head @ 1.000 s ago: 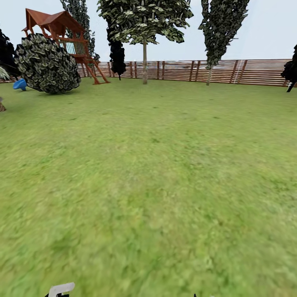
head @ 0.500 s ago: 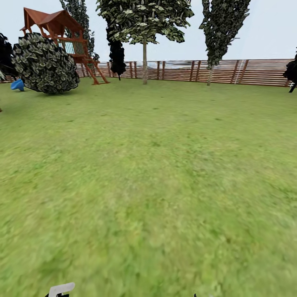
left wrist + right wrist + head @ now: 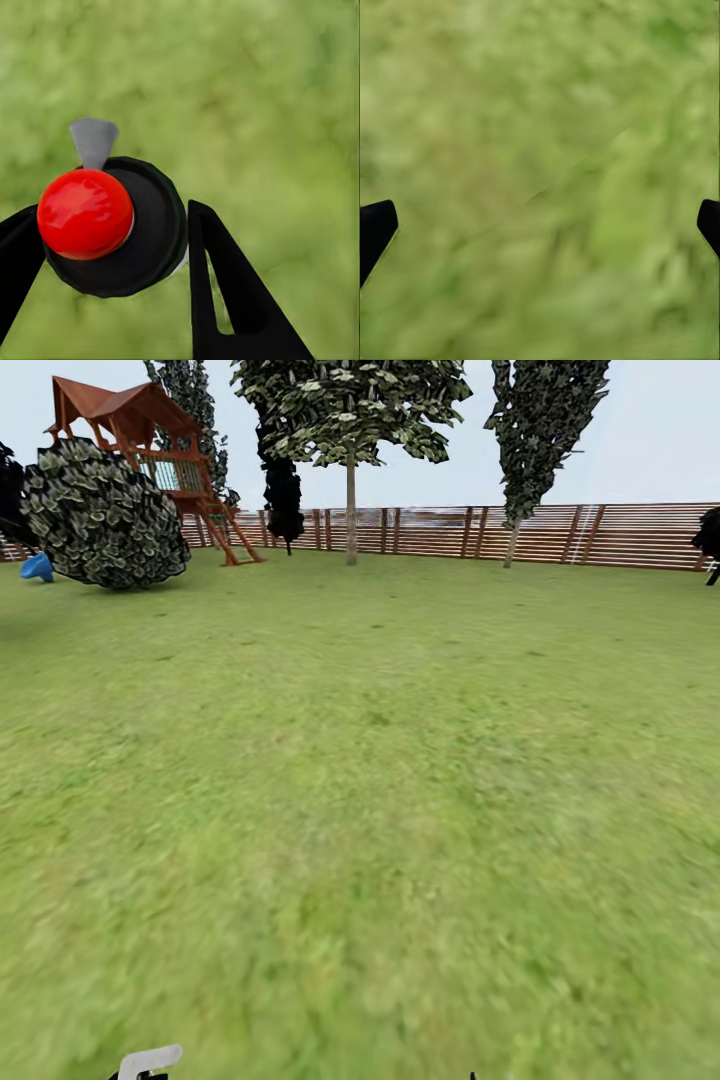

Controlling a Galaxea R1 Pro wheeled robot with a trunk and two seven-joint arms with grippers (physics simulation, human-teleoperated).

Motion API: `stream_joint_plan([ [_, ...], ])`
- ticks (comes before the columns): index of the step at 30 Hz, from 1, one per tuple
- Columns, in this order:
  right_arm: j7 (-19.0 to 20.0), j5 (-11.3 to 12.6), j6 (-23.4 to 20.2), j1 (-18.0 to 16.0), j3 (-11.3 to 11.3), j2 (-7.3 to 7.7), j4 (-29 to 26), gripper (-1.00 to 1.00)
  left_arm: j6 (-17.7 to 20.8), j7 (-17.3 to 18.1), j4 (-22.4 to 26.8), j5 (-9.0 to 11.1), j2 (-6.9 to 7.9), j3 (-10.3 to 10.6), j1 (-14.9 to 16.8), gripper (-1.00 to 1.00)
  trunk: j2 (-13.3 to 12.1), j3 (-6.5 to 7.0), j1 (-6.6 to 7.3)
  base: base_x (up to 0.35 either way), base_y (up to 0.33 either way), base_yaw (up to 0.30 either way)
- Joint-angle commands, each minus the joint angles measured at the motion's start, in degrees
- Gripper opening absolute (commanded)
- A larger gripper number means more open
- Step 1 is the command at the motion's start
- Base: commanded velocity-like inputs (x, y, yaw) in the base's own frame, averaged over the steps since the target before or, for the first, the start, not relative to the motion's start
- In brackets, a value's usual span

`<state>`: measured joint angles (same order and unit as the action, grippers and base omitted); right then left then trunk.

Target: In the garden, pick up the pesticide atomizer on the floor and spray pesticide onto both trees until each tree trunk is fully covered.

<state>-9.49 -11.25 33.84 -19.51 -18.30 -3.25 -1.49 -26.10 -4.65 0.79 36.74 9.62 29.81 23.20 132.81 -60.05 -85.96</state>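
Fingers (image 3: 225,292) of the left gripper (image 3: 105,262) pinch the pesticide atomizer (image 3: 120,229) from 2 sides, its red dot facing the wrist camera above blurred grass (image 3: 262,97). Its body below the cap is hidden. Right gripper (image 3: 540,225) fingertips (image 3: 375,229) stand spread wide over grass, while in the head view several trees (image 3: 350,420) rise far off by the fence (image 3: 620,535).

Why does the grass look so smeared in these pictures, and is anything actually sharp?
In the head view, the near lawn is a soft blur, while the brown slatted fence and wooden playhouse are crisper. In the left wrist view, the dark atomizer with its glossy red dot is sharp between the left gripper fingers, grass behind defocused. In the right wrist view, the grass is blurred green.
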Motion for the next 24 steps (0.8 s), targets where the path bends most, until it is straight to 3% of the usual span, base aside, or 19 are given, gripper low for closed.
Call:
stream_joint_plan([
  [1,0.00,0.00,0.00,0.00,0.01,0.00,0.00,1.00,0.00,-0.01,0.00,0.02,0.01,-0.01,0.00,-1.00,0.00,0.00,0.00,0.339,0.000,0.000],
  [24,0.00,0.00,0.00,0.00,0.00,0.00,0.00,1.00,0.00,0.04,0.00,0.00,-0.03,-0.01,0.00,-1.00,0.00,0.00,0.00,0.339,0.000,0.000],
])
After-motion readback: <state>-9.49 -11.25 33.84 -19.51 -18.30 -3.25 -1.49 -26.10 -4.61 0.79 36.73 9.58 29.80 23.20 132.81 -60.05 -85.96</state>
